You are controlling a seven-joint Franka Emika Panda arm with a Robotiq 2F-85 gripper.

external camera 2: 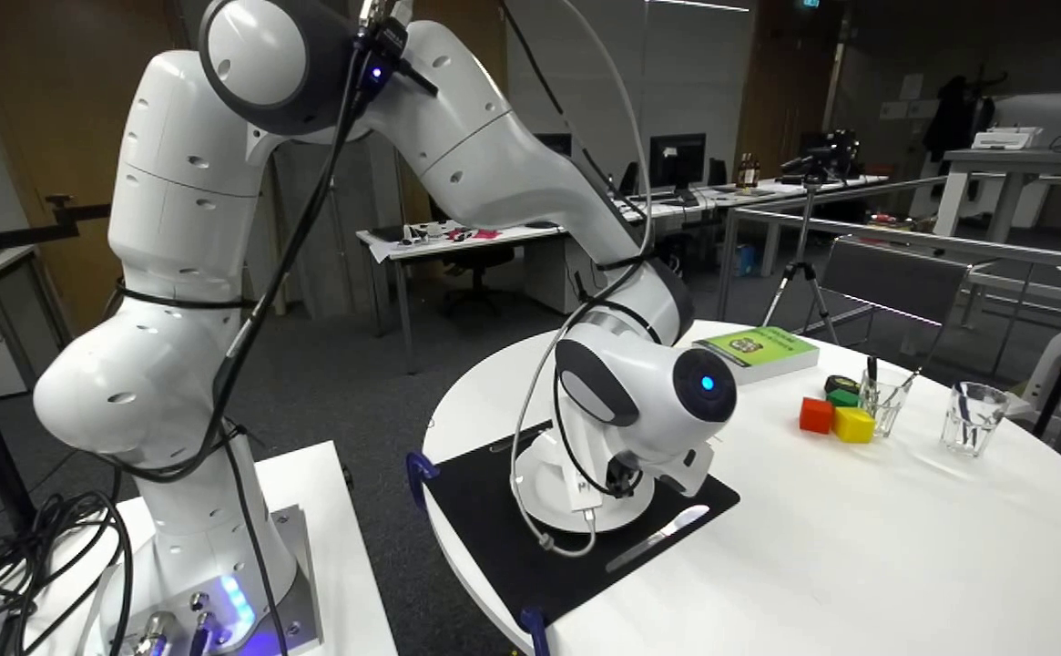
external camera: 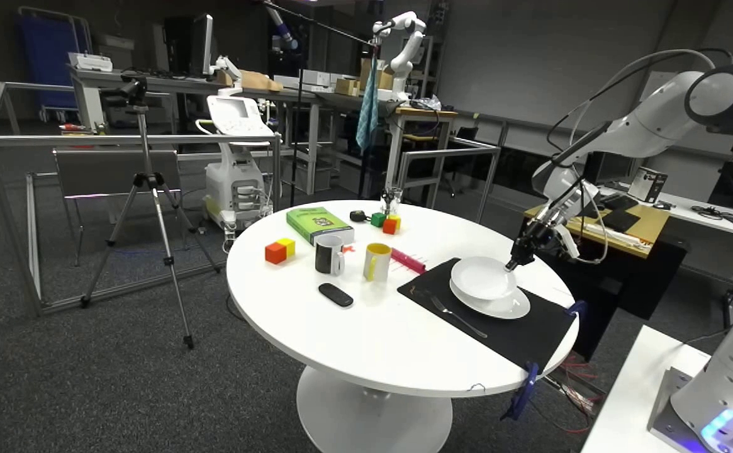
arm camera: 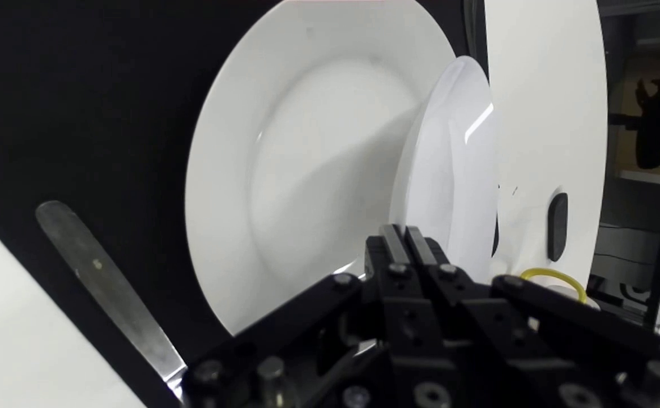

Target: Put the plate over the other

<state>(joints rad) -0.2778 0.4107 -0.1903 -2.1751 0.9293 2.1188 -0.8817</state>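
Observation:
In the wrist view a plain white plate [arm camera: 463, 164] stands steeply tilted, its near rim pinched between the fingertips of my gripper [arm camera: 402, 229]. The other white plate [arm camera: 318, 170] lies flat beneath it on a black mat. From outside, the held plate [external camera: 481, 277] overlaps the other [external camera: 512, 307] and hides much of it; my gripper [external camera: 511, 265] has it by the edge on the robot's side. Whether the two plates touch, I cannot tell. The arm covers part of the white crockery in an exterior view, where the fingers are hidden.
On the black mat [external camera: 533, 340] a fork [external camera: 457, 316] and a knife [external camera 2: 658, 538] flank the plates. Farther off on the round table are a yellow-handled mug [external camera: 377, 261], a black-and-white mug [external camera: 330, 254], a dark remote-like object [external camera: 336, 294], a green book [external camera: 319, 225] and coloured blocks [external camera 2: 835, 420].

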